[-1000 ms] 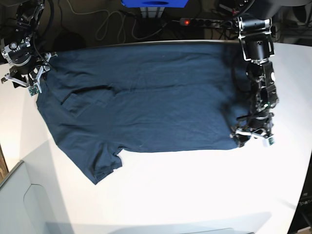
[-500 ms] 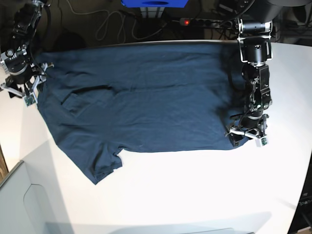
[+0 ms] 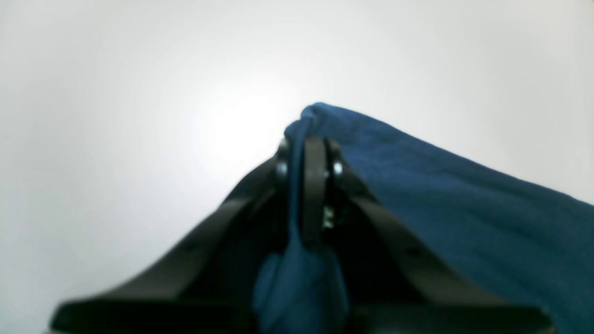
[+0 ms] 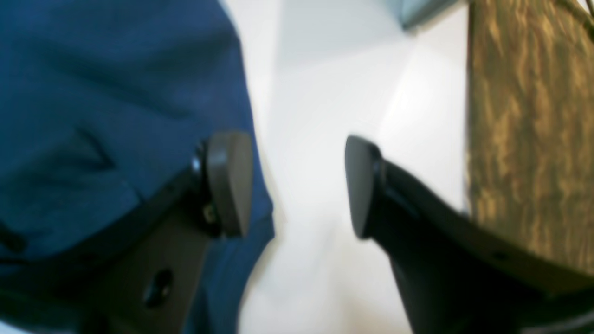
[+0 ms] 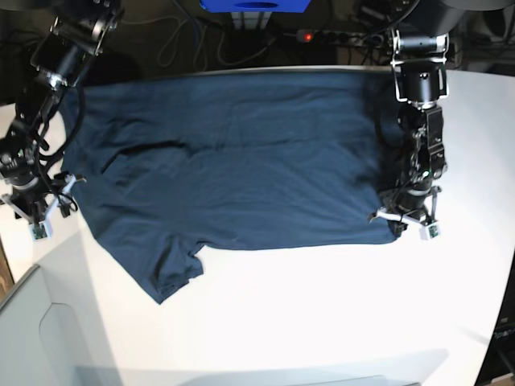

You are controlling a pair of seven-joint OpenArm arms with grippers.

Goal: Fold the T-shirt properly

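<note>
The dark navy T-shirt (image 5: 233, 161) lies spread flat on the white table (image 5: 322, 314), with one short sleeve (image 5: 173, 273) pointing toward the front. My left gripper (image 5: 402, 219) is at the shirt's near right corner. In the left wrist view the left gripper (image 3: 308, 155) is shut on a pinched fold of the T-shirt (image 3: 441, 199). My right gripper (image 5: 38, 211) sits at the shirt's left edge. In the right wrist view the right gripper (image 4: 294, 185) is open, one finger (image 4: 227, 185) over the edge of the T-shirt (image 4: 116, 93), and bare table shows between the jaws.
A power strip (image 5: 326, 36) with a red light, cables and a blue box (image 5: 256, 5) sit behind the table's far edge. A grey bin (image 5: 32, 338) stands at the front left. A wooden surface (image 4: 524, 116) lies just beyond the table's left side.
My left gripper has shut on the shirt's near right corner. My right arm has moved from the far left corner toward the front along the shirt's left edge, still open.
</note>
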